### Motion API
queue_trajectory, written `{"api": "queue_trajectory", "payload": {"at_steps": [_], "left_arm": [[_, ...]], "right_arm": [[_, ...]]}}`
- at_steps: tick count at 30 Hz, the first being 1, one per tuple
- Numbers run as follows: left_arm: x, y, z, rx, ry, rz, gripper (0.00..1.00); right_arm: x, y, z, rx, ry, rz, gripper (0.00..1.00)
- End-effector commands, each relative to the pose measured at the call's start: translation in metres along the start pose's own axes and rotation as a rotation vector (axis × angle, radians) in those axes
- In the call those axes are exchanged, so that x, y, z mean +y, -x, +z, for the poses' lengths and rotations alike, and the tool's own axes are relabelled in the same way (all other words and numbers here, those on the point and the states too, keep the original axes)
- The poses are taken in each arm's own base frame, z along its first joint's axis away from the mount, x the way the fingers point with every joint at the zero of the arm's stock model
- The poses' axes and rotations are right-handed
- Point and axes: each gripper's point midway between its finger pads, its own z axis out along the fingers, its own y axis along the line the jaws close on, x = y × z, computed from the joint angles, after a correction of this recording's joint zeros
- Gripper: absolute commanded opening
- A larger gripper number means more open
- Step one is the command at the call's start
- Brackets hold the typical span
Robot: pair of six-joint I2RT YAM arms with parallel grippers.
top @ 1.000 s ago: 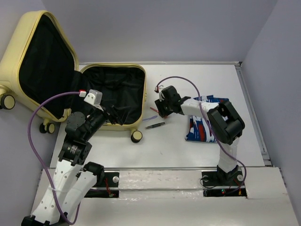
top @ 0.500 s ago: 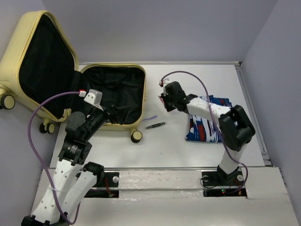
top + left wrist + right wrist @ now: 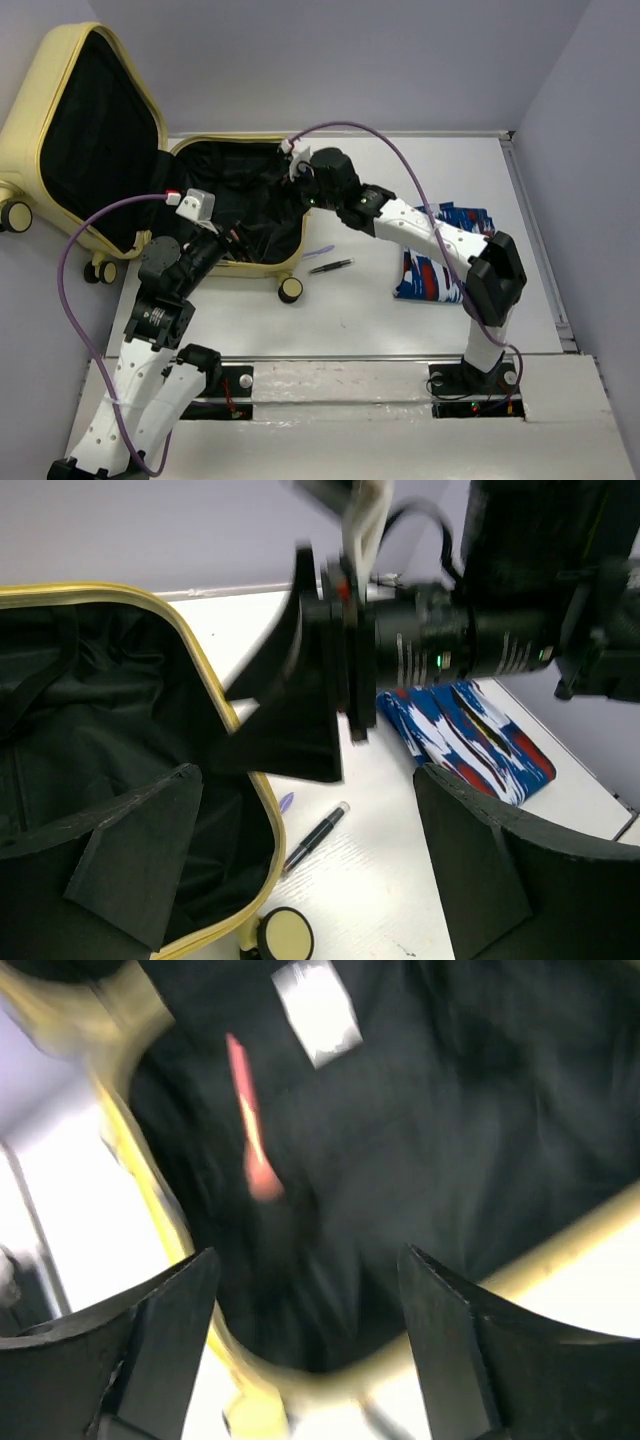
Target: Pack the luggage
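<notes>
- The luggage [image 3: 292, 215] is a small pale-yellow hard suitcase with round corners, and it is the biggest thing here
- It lies wide open at the far left corner of the white desk [image 3: 380, 310]
- One half lies flat on the desk, and the lid [image 3: 40, 70] tilts up past the desk's left edge
- Both halves are lined inside with black cloth, and a small white label [image 3: 315, 1000] is sewn onto it
- Its little wheels are black and cream, and one wheel [image 3: 290, 289] sits at the near corner of the flat half
- The right gripper [image 3: 307, 1255] hangs over the flat half, just inside its right rim, with its fingers apart and nothing between them
- Below it, in the black lining, is a thin red-orange thing [image 3: 250, 1120], too blurry to name
- The left gripper [image 3: 305, 780] is at the near rim of the flat half, with its fingers wide apart and holding nothing
- A black pen [image 3: 330, 266] lies on the desk just right of the suitcase, with a purple pen [image 3: 318, 251] beside it
- A folded blue, white and red cloth [image 3: 440, 255] lies near the right edge of the desk, well apart from the suitcase
</notes>
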Motion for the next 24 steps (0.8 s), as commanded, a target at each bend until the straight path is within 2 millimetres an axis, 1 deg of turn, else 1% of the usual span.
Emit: {"api": "queue_trajectory", "payload": {"at_steps": [1, 2, 3, 4, 5, 6, 9, 11, 12, 13, 14, 16, 24], "left_arm": [[-0.011, 0.025, -0.003, -0.066, -0.035, 0.03, 0.99], [-0.013, 0.026, -0.004, -0.068, -0.041, 0.029, 0.99], [-0.013, 0.027, -0.004, -0.07, -0.043, 0.031, 0.99], [-0.014, 0.027, -0.004, -0.07, -0.048, 0.03, 0.99], [-0.014, 0.027, -0.004, -0.07, -0.048, 0.029, 0.99], [-0.015, 0.026, -0.004, -0.069, -0.051, 0.029, 0.99], [-0.014, 0.026, -0.005, -0.07, -0.048, 0.03, 0.99], [-0.014, 0.026, -0.005, -0.069, -0.046, 0.028, 0.99], [-0.014, 0.026, -0.005, -0.069, -0.046, 0.03, 0.99], [-0.014, 0.025, -0.004, -0.068, -0.046, 0.029, 0.99], [-0.014, 0.025, -0.004, -0.068, -0.047, 0.03, 0.99], [-0.013, 0.025, -0.004, -0.068, -0.046, 0.029, 0.99], [-0.014, 0.024, -0.003, -0.061, -0.055, 0.027, 0.99]], "right_arm": [[-0.045, -0.075, -0.036, 0.157, -0.109, 0.001, 0.74], [-0.054, -0.092, -0.044, 0.186, -0.125, 0.004, 0.7], [-0.062, -0.135, -0.055, 0.265, -0.139, 0.011, 0.68], [-0.067, -0.142, -0.066, 0.276, -0.148, 0.012, 0.66], [-0.066, -0.158, -0.071, 0.308, -0.14, 0.01, 0.62], [-0.066, -0.181, -0.078, 0.356, -0.115, 0.012, 0.62], [-0.064, -0.202, -0.084, 0.401, -0.085, -0.012, 0.62], [-0.065, -0.206, -0.082, 0.412, -0.077, -0.027, 0.66], [-0.067, -0.212, -0.08, 0.427, -0.071, -0.043, 0.72], [-0.069, -0.215, -0.078, 0.437, -0.076, -0.048, 0.75], [-0.071, -0.212, -0.074, 0.434, -0.083, -0.055, 0.78], [-0.075, -0.219, -0.07, 0.454, -0.082, -0.065, 0.79], [-0.078, -0.218, -0.066, 0.455, -0.068, -0.123, 0.83]]}}
